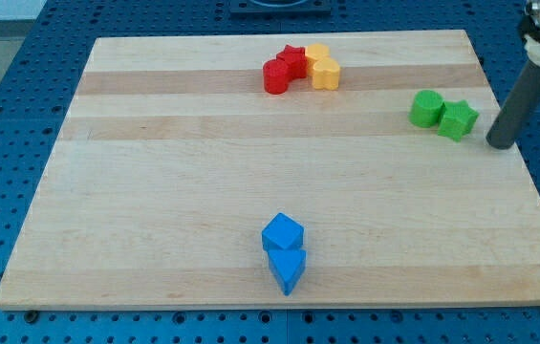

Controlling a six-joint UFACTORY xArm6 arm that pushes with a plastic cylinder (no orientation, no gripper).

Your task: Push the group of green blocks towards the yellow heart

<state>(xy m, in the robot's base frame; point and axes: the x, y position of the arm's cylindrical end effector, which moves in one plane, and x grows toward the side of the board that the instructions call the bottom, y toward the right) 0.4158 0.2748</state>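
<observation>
Two green blocks sit close together near the board's right edge: a green cylinder (pixel 427 109) and, touching its right side, a green star (pixel 458 119). A yellow heart (pixel 325 74) lies at the top centre, with a second yellow block (pixel 317 53) just behind it. My tip (pixel 501 143) is just right of the green star, at the board's right edge, a small gap away from it. The dark rod rises from it to the view's upper right.
A red cylinder (pixel 275 77) and a red star (pixel 292 62) sit against the yellow blocks' left side. Two blue blocks, a cube (pixel 282 233) and a triangular one (pixel 288 268), lie at the bottom centre. The wooden board (pixel 155 191) rests on a blue perforated table.
</observation>
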